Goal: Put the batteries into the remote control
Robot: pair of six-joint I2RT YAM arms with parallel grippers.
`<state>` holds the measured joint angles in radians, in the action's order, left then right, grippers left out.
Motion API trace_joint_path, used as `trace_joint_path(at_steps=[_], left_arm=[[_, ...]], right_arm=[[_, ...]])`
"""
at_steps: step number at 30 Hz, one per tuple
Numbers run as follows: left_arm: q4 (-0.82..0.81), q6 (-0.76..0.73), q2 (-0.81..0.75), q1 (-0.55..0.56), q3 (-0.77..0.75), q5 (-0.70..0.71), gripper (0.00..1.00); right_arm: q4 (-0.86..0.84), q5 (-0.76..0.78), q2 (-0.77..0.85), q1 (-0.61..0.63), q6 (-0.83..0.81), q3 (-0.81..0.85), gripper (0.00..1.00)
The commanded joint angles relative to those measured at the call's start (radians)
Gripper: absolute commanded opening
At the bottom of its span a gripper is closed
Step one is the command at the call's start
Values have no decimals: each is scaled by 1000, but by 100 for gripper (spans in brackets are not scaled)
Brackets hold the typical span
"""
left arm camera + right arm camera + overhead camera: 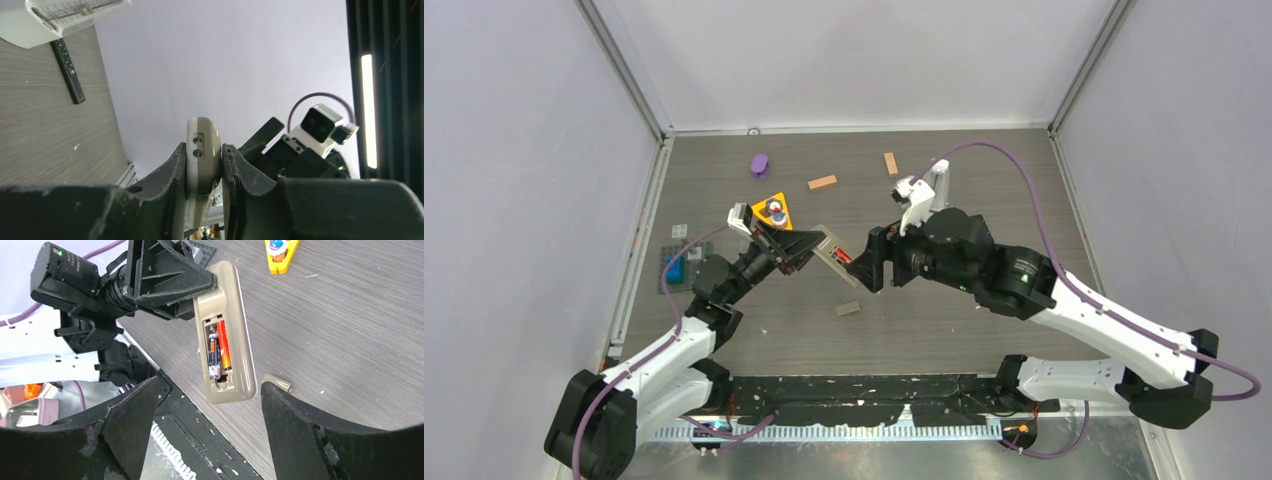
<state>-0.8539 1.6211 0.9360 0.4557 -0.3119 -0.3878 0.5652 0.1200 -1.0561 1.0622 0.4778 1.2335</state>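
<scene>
Bimanual battery loading, seating stage. The left claw (204, 162) is clenched on the upper end of the remote control (242, 340) and holds it lifted clear of the desk (944, 330), back side turned towards the opposite arm. We read this pose as a fixture: it leaves the open compartment unobstructed and facing the working claw.

In the right wrist view, both batteries lie side by side in the compartment, the dark cell (214, 352) to the left of the red-orange cell (224, 346). Whether each is fully pressed against its contacts we cannot tell.

The right claw (207, 390) is released, its fingers spread wide and empty, just in front of the remote's lower end. We take this stance as suited either to a final press on the cells or to a withdrawal.

A small grey piece (277, 382) rests on the desk below the remote. We judge it to be the compartment lid, set near so that it can be fetched once the cells are seated. Loading appears nearly complete.
</scene>
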Motion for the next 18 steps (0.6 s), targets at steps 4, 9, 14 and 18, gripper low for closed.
trace_joint_path(at_steps=[4,9,14,18], left_arm=[[-101,91,-43,-3,-28,56,0],[-38,91,-98,-2,-31,79,0],[0,76,-131,-2,-33,89,0],[1,75,-135,-2,-33,93,0]], right_arm=[[-242,57,94,-7,162,-163,81],[-373,147,173,-7,339,-288,82],[-463,166,213,-7,398,-348,82],[-503,148,210,-10,415,-361,82]])
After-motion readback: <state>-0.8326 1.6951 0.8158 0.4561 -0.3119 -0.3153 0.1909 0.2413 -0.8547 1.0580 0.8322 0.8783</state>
